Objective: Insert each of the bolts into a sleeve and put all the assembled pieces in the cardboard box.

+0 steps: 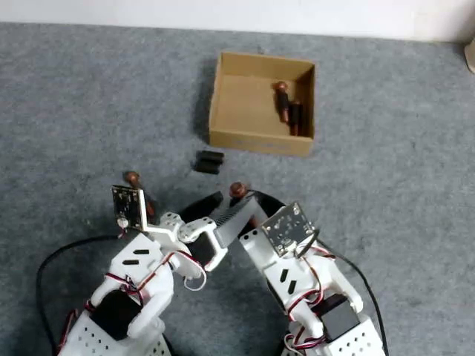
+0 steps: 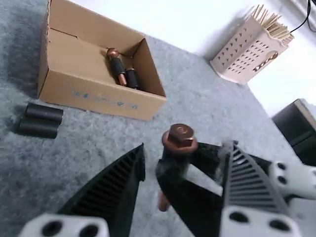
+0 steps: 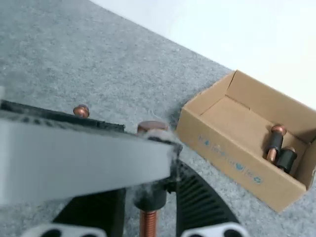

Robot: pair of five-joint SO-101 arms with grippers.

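The cardboard box [image 1: 260, 141] sits toward the far edge of the grey worktop [image 1: 386, 185], open side up to receive pieces. Two assembled pieces [image 1: 289, 110] lie against its right wall. Toward the near edge, my right gripper [image 3: 148, 192] is clamped on a black sleeve [image 2: 170, 168] carrying a copper-coloured bolt [image 2: 180, 138], head up, probably to keep it seated. My left gripper [image 2: 185, 153] straddles it wide open, holding nothing. Two spare sleeves [image 1: 208, 162] and a loose bolt [image 1: 132, 178] wait nearby.

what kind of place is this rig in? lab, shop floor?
Probably an indoor lab or hobby bench, not a shop floor: grey felt-covered table, plain white wall behind, a holder of wooden sticks by the wall.
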